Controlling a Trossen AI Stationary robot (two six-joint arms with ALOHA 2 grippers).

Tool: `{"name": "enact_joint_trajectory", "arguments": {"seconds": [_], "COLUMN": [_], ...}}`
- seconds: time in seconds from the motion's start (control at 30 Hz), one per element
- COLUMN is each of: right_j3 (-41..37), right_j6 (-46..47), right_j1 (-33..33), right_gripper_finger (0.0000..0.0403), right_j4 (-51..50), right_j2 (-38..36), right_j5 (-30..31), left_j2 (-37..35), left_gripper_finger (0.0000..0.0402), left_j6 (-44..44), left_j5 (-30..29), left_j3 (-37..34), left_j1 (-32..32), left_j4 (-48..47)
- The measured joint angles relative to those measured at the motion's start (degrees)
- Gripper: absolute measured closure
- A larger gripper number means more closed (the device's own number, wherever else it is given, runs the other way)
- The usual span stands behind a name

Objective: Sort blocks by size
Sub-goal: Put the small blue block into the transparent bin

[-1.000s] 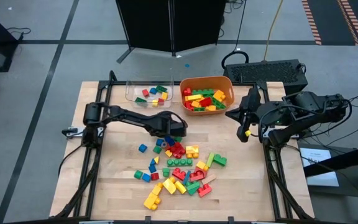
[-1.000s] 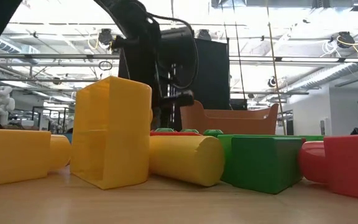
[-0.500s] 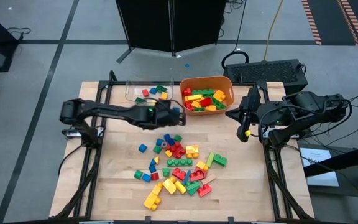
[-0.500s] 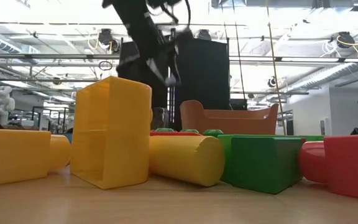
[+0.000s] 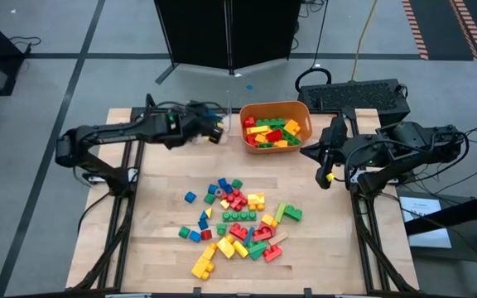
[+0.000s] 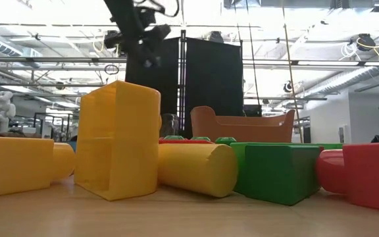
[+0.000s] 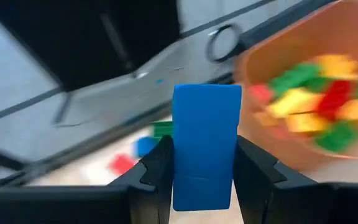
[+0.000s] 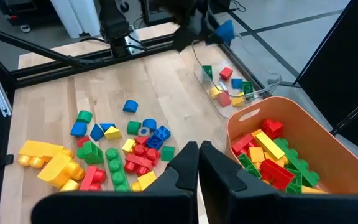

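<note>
The left end effector (image 5: 214, 130) has swung up and away from the loose blocks (image 5: 237, 222) on the table (image 5: 338, 257) and now hangs over the clear tray (image 8: 229, 93), just beside the orange tub (image 5: 275, 126). It grips a small blue block (image 7: 206, 146) between its fingers, carried there from the pile. That suggests a small piece is about to join the others in the clear tray. The right end effector (image 5: 328, 166) waits on the tub's other side, fingers closed and empty.
</note>
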Motion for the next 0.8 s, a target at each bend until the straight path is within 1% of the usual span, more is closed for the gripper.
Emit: {"name": "enact_joint_trajectory", "arguments": {"seconds": [0.13,0.17,0.27,0.33,0.43,0.6,0.7,0.8], "right_j3": [0.0,-0.01,-0.01,0.0,-0.01,0.0,0.0,-0.01], "right_j6": [0.0,0.0,0.04,0.22,0.23,0.82,0.85,0.86], "right_j1": [0.02,0.02,0.02,0.02,0.02,0.02,0.02,0.02], "right_gripper_finger": [0.0394,0.0394,0.0394,0.0394,0.0394,0.0394,0.0394,0.0394], "right_j4": [0.0,0.0,0.0,0.0,0.0,0.0,0.0,0.02], "right_j2": [0.0,0.0,0.0,0.0,0.0,0.0,0.0,0.0], "right_j5": [0.0,0.0,0.0,-0.02,-0.19,-0.26,-0.28,-0.28], "left_j2": [0.76,1.19,1.47,1.37,1.43,1.43,1.43,1.43], "left_gripper_finger": [0.0281,0.0281,0.0281,0.0273,0.0254,0.0248,0.0246,0.0245], "left_j6": [3.05,3.93,5.99,7.42,7.86,10.6,10.8,14.25], "left_j5": [0.03,0.24,3.82,5.93,6.9,10.06,10.54,10.95], "left_j3": [-0.04,-0.06,-2.06,-4.15,-7.19,-11.32,-11.69,-11.74], "left_j1": [5.99,7.39,11.2,12.88,15.1,17.93,18.96,19.22], "left_j4": [-4.9,-4.75,-3.82,-1.26,-2.14,0.84,1.3,2.22]}}
